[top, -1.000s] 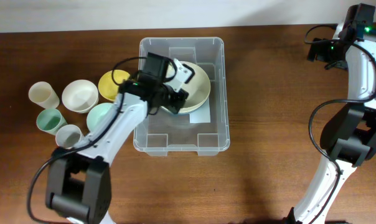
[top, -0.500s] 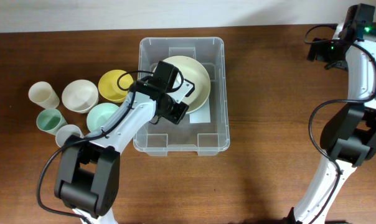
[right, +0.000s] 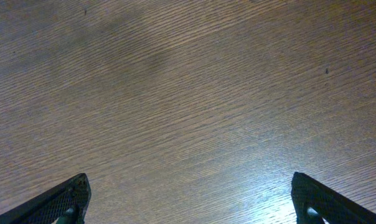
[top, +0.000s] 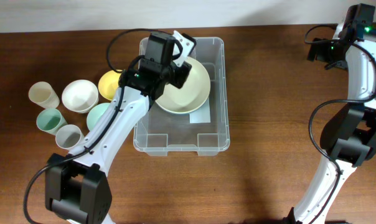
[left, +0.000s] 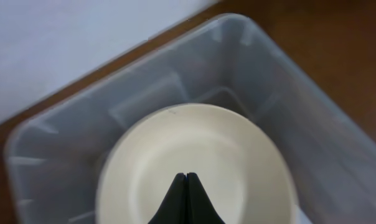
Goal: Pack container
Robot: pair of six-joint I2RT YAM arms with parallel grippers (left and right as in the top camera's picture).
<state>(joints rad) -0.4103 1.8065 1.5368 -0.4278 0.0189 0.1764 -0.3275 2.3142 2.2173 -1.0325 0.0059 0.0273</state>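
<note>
Over the container (top: 216,134) on the table (top: 269,155), the left gripper (left: 187,177) hangs above the cream bowl (top: 194,93) inside it, fingers pressed together, gripping nothing. Far right of the container, the right gripper (right: 189,182) gapes wide, empty.

A robot test bench in a lab rather than a home: a left arm (top: 113,124) and right arm (top: 362,68) stand at a wooden worktop (top: 269,93) against a plain pale wall (top: 63,12), with plastic bowls (top: 80,95), cups (top: 43,94) and a clear container (top: 218,134) set out.
</note>
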